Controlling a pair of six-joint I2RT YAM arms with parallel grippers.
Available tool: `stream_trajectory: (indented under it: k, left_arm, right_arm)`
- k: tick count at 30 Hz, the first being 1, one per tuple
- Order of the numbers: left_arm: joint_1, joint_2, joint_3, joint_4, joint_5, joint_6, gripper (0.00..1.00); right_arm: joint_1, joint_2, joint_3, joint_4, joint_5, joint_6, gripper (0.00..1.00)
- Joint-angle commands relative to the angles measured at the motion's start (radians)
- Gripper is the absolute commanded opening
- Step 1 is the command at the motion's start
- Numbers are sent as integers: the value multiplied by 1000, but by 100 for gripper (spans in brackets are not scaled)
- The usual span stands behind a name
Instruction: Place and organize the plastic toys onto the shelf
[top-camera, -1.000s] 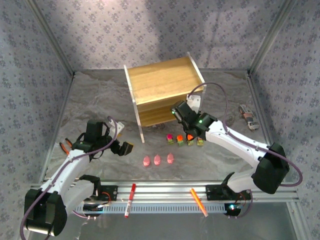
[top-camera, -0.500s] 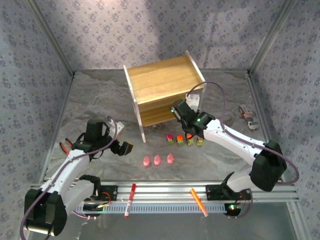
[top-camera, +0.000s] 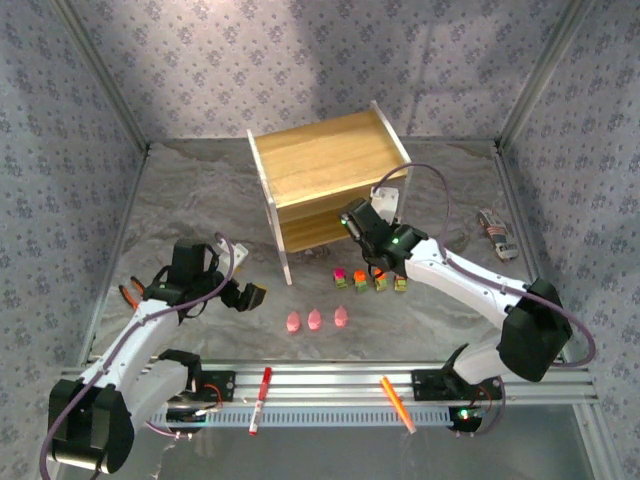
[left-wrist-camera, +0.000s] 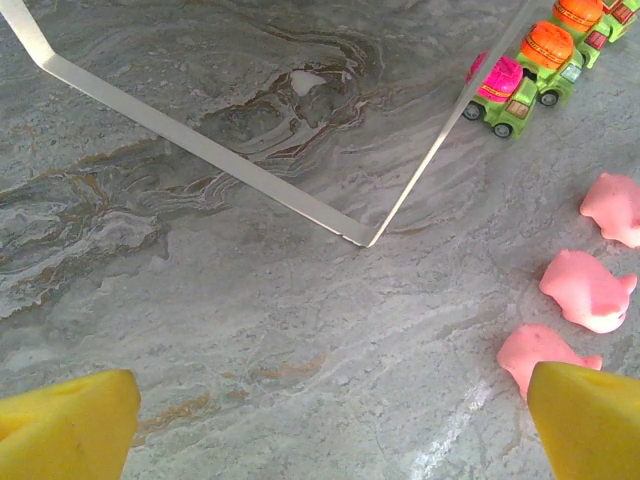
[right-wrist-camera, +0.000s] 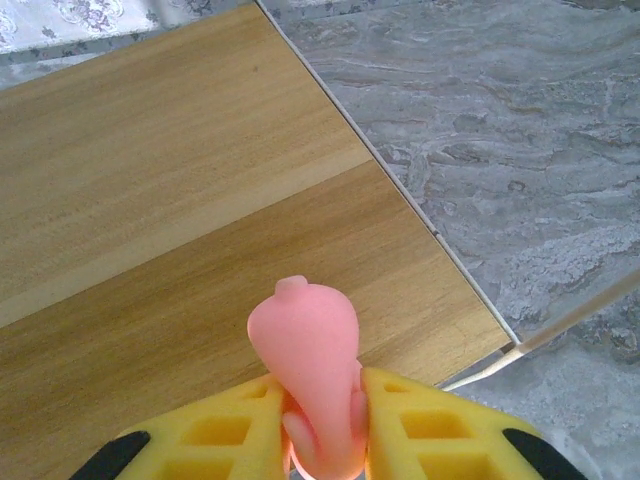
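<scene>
One pink toy (right-wrist-camera: 303, 340) is being pinched tight by the right gripper (right-wrist-camera: 322, 412) over the shelf (right-wrist-camera: 150, 160) for putting down, while the left gripper (left-wrist-camera: 326, 425) is hanging open near the shelf.

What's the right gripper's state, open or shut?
Shut: the right gripper pinches a pink toy between its yellow fingers, at the shelf.

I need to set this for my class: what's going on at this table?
The right gripper grips a pink figure over a wooden board of the shelf. The left gripper hangs open above the table. Three more pink figures and four trucks lie on the table near the shelf.
</scene>
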Motion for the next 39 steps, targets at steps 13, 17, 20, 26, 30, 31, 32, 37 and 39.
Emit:
stream_trajectory:
  k: [13,17,20,26,30,31,32,37,39]
  left_arm:
    - [-8,-17,6,9,3,6,99]
    - [-7,-17,5,9,0,7,100]
    - [-7,-16,5,10,1,7,100]
    - [-7,-14,5,12,2,7,100]
    - [-7,-12,5,12,2,6,100]
    - [-7,-11,5,12,2,6,100]
    - [-7,-11,5,12,2,6,100]
    - [-7,-11,5,12,2,7,100]
    - [-7,-10,5,12,3,7,100]
  right_arm:
    - [-10,20,-74,108,16,-19,31]
    - [-10,20,-78,118,21,-26,32]
    - [-10,20,-81,125,25,-31,32]
    - [-10,20,-80,134,30,-42,35]
    - [-12,26,-70,129,30,-50,38]
    - [-13,26,-67,127,30,-50,38]
    - [-13,27,-66,126,30,-52,38]
    - [-13,19,-65,121,35,-50,44]
    - [-12,12,-65,122,33,-49,46]
